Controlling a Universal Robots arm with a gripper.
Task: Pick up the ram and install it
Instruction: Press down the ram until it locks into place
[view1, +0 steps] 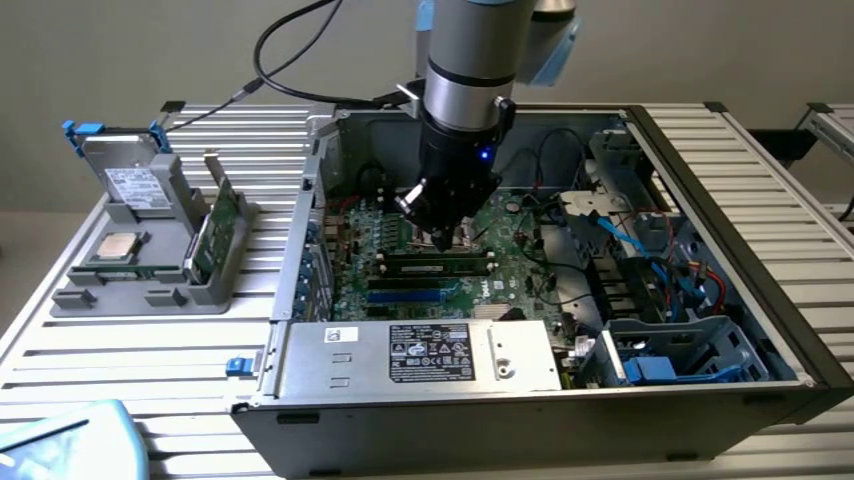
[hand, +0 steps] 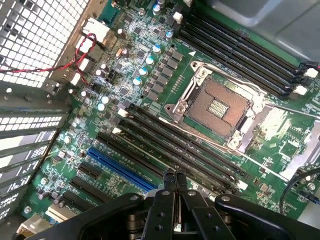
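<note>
Hand (view1: 442, 238) sits low inside the open computer case (view1: 747, 330), fingertips pressed together in the wrist view (hand: 174, 181), narrow and holding nothing. It hovers just above the motherboard (hand: 150, 75), over the dark memory slots (hand: 175, 145) beside the blue slot (hand: 117, 167).

One ram (view1: 430, 266) lies seated lengthwise in a slot on the motherboard in the exterior view, just below the fingertips, green board with black chips, latches at both ends. Whether the fingertips touch it cannot be told. Another ram stick (view1: 218, 225) stands on edge in the grey holder (view1: 147, 285) on the bench (view1: 80, 370), well apart from the case toward the exterior view's left.

Same holder carries a square silver processor chip (view1: 118, 246) lying flat and a grey drive (view1: 131, 180) with a white label, propped upright behind it, blue tabs on top.

Empty processor socket (hand: 217, 107) shows in the wrist view with its metal frame open, more memory slots (hand: 240, 50) beyond it. Red wire (hand: 60, 65) runs across the perforated case wall. Power supply (view1: 420, 355) with a black label sits at the case's near edge in the exterior view. Blue and red cables (view1: 667, 260) bundle at the exterior view's right side of the case. Black cable (view1: 287, 40) loops off the arm (view1: 474, 60) above.
</note>
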